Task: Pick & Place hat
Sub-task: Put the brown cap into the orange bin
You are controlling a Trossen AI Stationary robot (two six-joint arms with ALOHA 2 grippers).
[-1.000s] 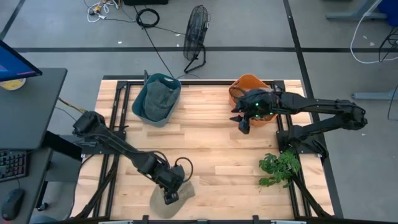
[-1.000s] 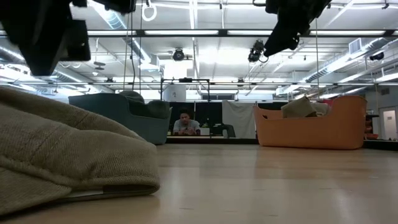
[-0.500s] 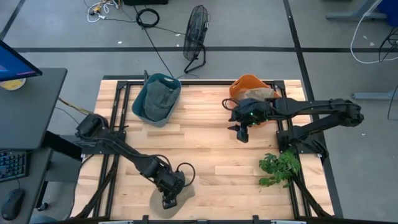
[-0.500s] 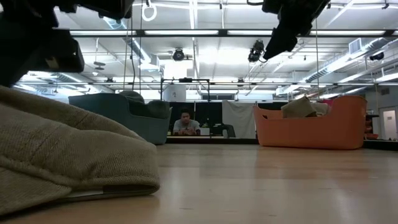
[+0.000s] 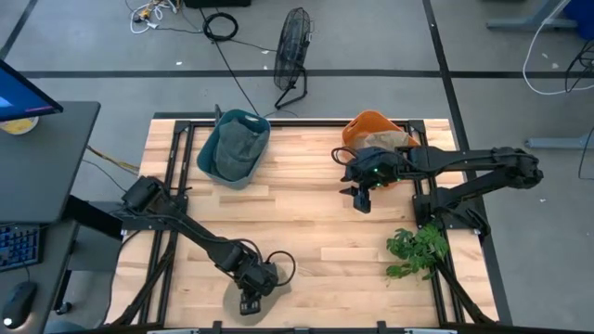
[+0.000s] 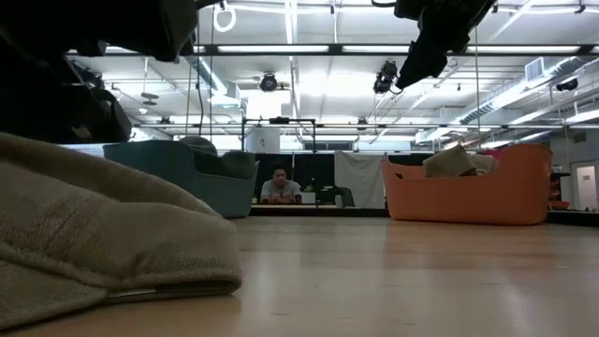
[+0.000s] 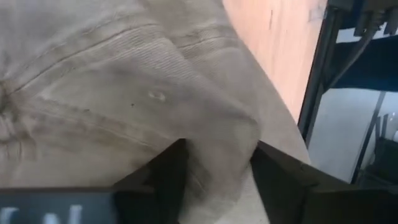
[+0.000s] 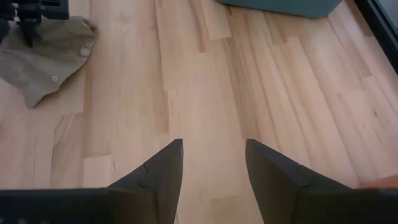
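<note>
A tan cloth hat (image 5: 264, 283) lies flat on the table by its near edge; it fills the low view's left (image 6: 94, 234) and most of the left wrist view (image 7: 124, 93). My left gripper (image 5: 249, 302) is down on it, open, pointing downward (image 7: 217, 149). My right gripper (image 5: 360, 199) hovers open above bare wood (image 8: 213, 146), just to the near-left of the orange basket (image 5: 371, 125). It is far from the hat (image 8: 46, 59). My left gripper comes at the hat from above, pointing down. Its open fingers (image 7: 168, 177) stand in the cloth near the hat's edge, with a raised fold (image 7: 217, 134) between them. The hat stays flat on the table.
A teal bin (image 5: 212, 160) holding another grey-green hat stands at the far left. The orange basket has cloth in it. A green plant (image 5: 418, 249) lies near the right edge. A person (image 6: 278, 185) sits far behind the table. Bare wood spans the middle.
My left gripper has come down onto the hat, shifting slightly toward the near edge. My right gripper moved from over the orange basket a little toward the table's near side, then held still.
</note>
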